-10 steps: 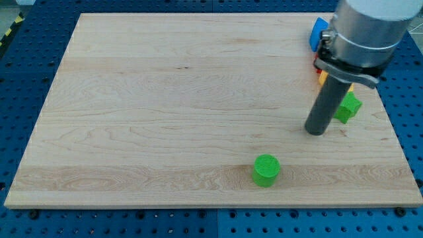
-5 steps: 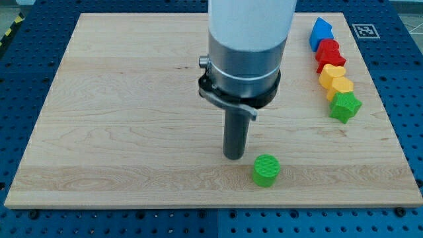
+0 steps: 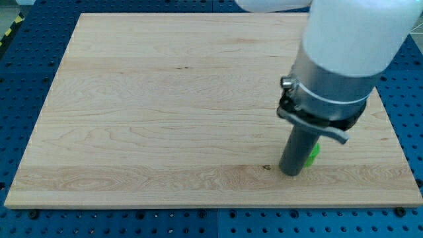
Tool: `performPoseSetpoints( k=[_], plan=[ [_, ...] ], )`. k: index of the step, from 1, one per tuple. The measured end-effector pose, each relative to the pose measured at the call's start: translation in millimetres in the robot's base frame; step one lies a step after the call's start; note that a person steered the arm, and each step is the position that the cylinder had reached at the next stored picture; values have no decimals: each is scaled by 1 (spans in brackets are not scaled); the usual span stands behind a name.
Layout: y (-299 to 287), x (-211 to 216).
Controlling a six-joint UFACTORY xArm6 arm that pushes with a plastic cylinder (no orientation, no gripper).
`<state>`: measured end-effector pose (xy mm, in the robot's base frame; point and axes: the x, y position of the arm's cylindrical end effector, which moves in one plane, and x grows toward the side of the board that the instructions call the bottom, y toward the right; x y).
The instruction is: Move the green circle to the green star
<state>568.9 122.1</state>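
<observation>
My tip (image 3: pixel 291 172) rests on the wooden board (image 3: pixel 145 112) at the view's lower right. The green circle (image 3: pixel 312 154) shows only as a small green sliver right behind the rod, on its right side, touching or nearly touching it. The rod and the arm's wide body hide the rest of the circle. The green star is not visible; the arm covers the board's right side where it stood.
The arm's large grey and white body fills the view's upper right and hides the column of coloured blocks there. The board's bottom edge runs close below my tip. Blue perforated table surrounds the board.
My tip moved from left of the green circle toward the view's right and slightly down. The circle shifted right with it, from about the board's lower middle toward the lower right.
</observation>
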Motion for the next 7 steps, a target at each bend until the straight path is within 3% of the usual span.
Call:
performPoseSetpoints(
  k=[2,7],
  plan=[
    [37,-16],
    [20,-58]
  ],
)
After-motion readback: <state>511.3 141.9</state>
